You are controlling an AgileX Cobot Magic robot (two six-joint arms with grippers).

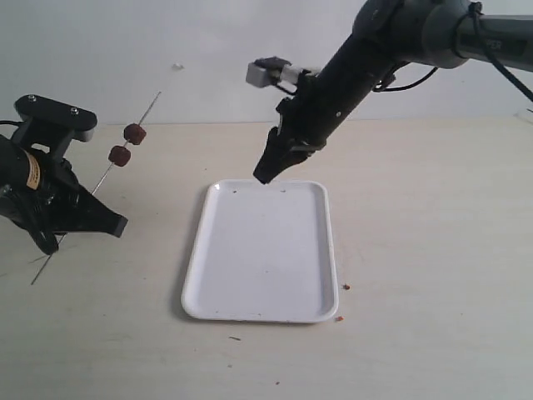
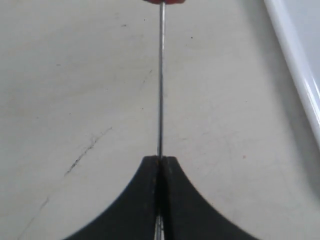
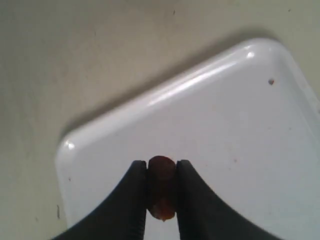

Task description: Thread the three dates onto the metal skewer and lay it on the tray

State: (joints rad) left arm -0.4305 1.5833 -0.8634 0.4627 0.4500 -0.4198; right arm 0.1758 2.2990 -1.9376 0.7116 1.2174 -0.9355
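My left gripper (image 1: 52,246) is shut on the thin metal skewer (image 1: 100,182), which slants up and to the right above the table. Two dark red dates (image 1: 135,132) (image 1: 119,156) sit threaded on it, apart from the gripper. In the left wrist view the skewer (image 2: 161,80) runs straight out from the shut left gripper (image 2: 160,159), and the nearer date (image 2: 163,1) barely shows at the frame edge. My right gripper (image 1: 261,177) hovers over the far edge of the white tray (image 1: 200,242). It is shut on the third date (image 3: 161,172), above the tray (image 3: 240,125).
Small reddish crumbs (image 1: 346,287) lie on the beige table by the tray's right side, and another (image 1: 339,317) at its near right corner. A tiny dark speck (image 1: 236,338) lies in front of the tray.
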